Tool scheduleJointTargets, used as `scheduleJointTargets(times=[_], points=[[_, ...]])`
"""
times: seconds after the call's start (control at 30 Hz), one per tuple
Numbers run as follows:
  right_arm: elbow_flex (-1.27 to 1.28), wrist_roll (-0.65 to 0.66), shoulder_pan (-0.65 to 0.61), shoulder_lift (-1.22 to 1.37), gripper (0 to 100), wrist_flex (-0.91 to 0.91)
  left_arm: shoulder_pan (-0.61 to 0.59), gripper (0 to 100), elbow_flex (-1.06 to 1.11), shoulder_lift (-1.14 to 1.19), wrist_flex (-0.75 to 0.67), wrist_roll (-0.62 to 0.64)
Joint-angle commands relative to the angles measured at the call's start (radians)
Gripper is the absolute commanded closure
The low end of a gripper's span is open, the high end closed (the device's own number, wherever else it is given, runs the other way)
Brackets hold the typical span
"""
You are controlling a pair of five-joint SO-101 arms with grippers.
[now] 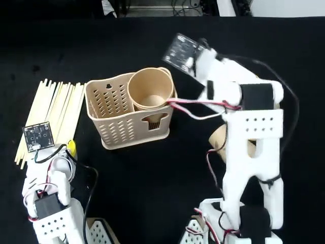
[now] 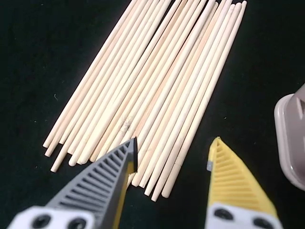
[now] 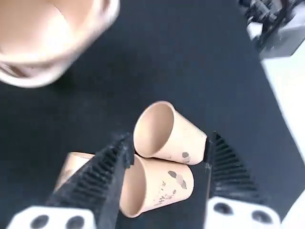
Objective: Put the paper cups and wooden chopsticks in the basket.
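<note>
Looks like pick phase: left gripper [image 2: 175, 143] over chopsticks [image 2: 157, 81] beside basket [image 1: 114, 104], right gripper [image 3: 169, 137] over loose cups [image 3: 162, 157] on basket's other side, both spread wide, holding nothing; next, probably drop and pinch.

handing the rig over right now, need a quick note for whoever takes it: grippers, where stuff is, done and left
Left gripper: open, above the near ends of the wooden chopsticks, which lie on the table beside the basket.
Right gripper: open, above loose paper cups lying on their sides.
Done: stacked cups stand in the basket.
Left: the loose cups and the chopsticks on the table.
</note>
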Motion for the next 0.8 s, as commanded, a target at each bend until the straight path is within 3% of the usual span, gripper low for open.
scheduleJointTargets(times=[0.0,0.13,0.37,0.57,0.77], points=[[0.331,0.11,0.155,-0.024,74.4,-0.42,0.008,75,0.018,-0.008,0.003,-0.014],[0.611,0.166,0.201,-0.022,74.4,-0.801,0.008,75,0.018,-0.006,0.003,-0.014],[0.846,0.169,0.232,0.012,74.4,-1.181,0.008,75,0.018,-0.006,0.003,-0.014],[0.773,0.169,0.322,0.234,74.7,-1.346,0.008,75,0.018,-0.006,0.003,-0.014],[0.685,0.164,0.338,0.374,77.3,-1.359,0.01,75,0.018,-0.006,0.002,-0.014]])
